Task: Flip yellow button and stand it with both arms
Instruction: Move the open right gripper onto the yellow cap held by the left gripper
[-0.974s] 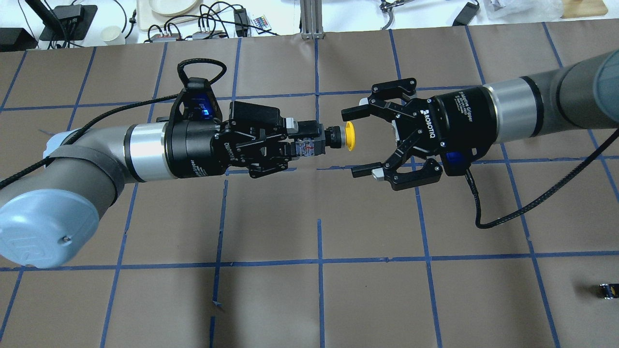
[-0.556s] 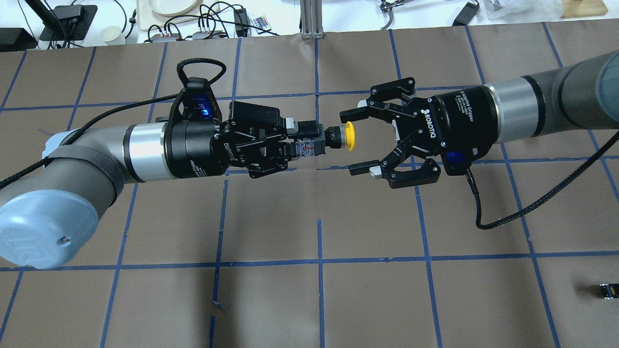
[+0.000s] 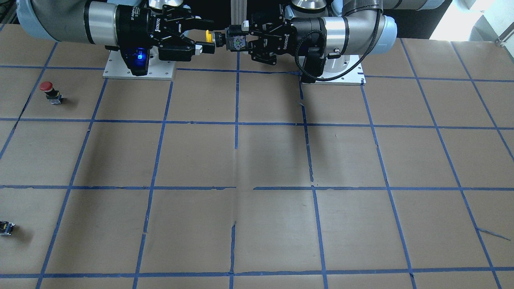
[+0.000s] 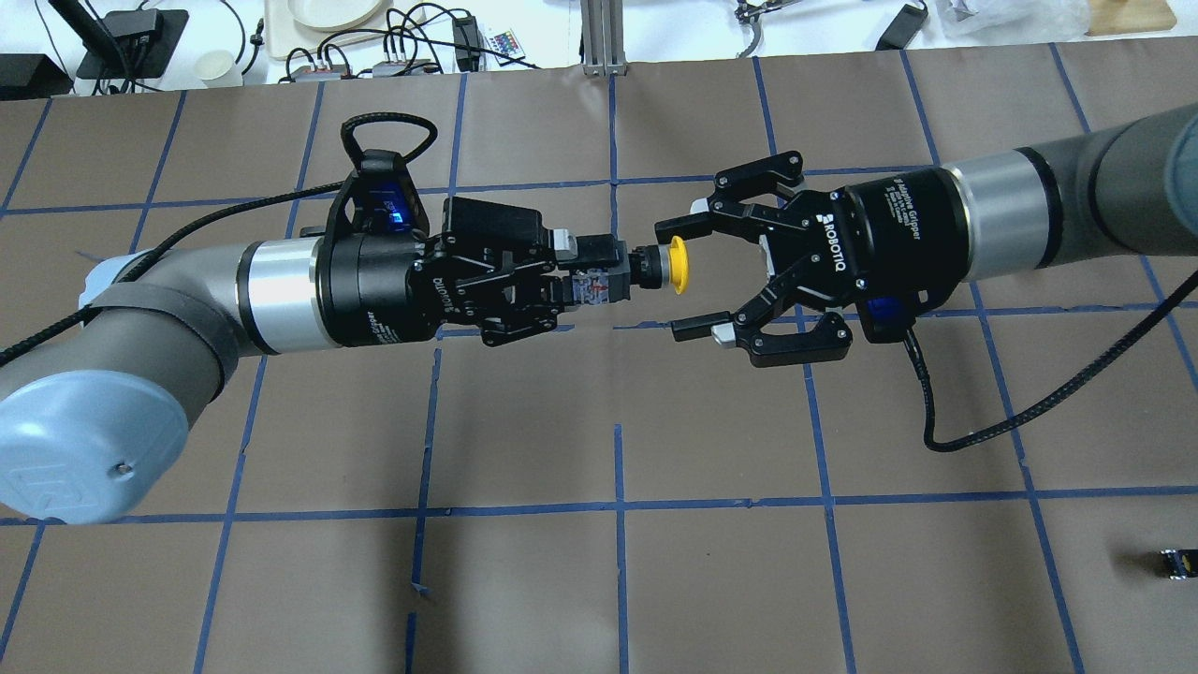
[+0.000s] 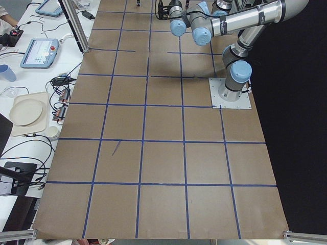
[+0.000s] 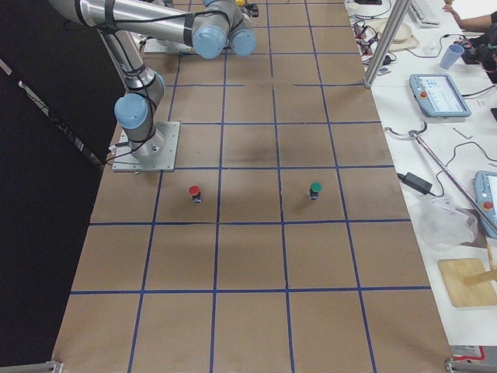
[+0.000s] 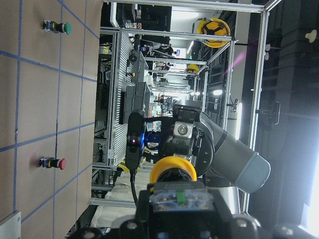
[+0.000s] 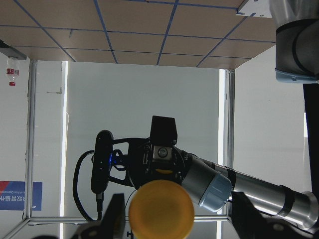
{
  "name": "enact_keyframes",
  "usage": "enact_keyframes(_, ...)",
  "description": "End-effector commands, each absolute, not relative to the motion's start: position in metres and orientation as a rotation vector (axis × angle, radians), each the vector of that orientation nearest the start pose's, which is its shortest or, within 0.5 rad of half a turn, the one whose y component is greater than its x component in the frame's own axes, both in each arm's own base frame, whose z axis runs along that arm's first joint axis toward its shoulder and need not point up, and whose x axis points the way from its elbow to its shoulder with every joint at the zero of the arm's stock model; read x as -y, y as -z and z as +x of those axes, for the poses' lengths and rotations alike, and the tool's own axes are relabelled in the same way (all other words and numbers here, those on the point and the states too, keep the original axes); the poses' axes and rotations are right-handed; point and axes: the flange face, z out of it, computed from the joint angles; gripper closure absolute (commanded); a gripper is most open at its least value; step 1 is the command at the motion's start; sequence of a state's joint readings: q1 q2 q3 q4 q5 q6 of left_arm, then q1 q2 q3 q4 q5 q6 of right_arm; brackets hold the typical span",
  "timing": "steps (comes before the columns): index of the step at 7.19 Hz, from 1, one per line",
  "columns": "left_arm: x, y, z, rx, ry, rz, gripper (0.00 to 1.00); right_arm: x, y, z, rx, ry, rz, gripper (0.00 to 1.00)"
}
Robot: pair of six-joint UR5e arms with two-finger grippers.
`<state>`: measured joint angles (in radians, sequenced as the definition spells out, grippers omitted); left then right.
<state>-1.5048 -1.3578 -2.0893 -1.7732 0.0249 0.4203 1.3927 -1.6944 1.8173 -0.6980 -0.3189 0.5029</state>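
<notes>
The yellow button (image 4: 676, 265) is held level in mid-air, its cap pointing at my right gripper. My left gripper (image 4: 599, 273) is shut on the button's black and grey body. My right gripper (image 4: 679, 278) is open, with its two fingers on either side of the yellow cap and not touching it. In the front-facing view the cap (image 3: 209, 36) shows between the two grippers near the robot's base. The left wrist view shows the cap (image 7: 172, 169) from behind, and the right wrist view shows it (image 8: 161, 209) face on, between the open fingers.
A red-capped button (image 3: 47, 87) stands on the brown gridded table on my right side, and a green-capped one (image 6: 315, 189) stands farther out. In the top view the red-capped button's black body shows near the right edge. Cables and dishes lie beyond the table's far edge.
My right gripper has moved slightly left toward the button, so its open fingers now flank the yellow cap. The left gripper and the button have not moved.
</notes>
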Motion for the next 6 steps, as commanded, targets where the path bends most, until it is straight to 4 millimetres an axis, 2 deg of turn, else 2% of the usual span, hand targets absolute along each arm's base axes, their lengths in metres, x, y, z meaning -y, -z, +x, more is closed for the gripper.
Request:
enact_keyframes(1,0.3845,-0.4091,-0.2080,1.590,0.028,0.113,0.92,0.4001,-0.4356,0.1590,-1.430,-1.152,1.243,0.84)
enact_keyframes(2,0.3845,-0.4091,-0.2080,1.590,0.028,0.113,0.91,0.4004,-0.4357,0.1584,-1.428,-1.150,1.244,0.92)
enact_keyframes(3,0.3844,-0.4090,-0.2080,1.591,0.029,0.113,0.88,0.4004,-0.4357,0.1584,-1.428,-1.150,1.244,0.94)
enact_keyframes(4,0.3842,-0.4086,-0.2080,1.595,0.030,0.111,0.81,0.4005,-0.4369,0.1578,-1.428,-1.147,1.245,0.95)
enact_keyframes(5,0.3845,-0.4082,-0.2079,1.602,0.031,0.107,0.37,0.4014,-0.4370,0.1571,-1.426,-1.146,1.246,0.95)
enact_keyframes(6,0.3851,-0.4095,-0.2079,1.595,0.076,0.157,0.01,0.4016,-0.4376,0.1571,-1.427,-1.145,1.245,0.95)
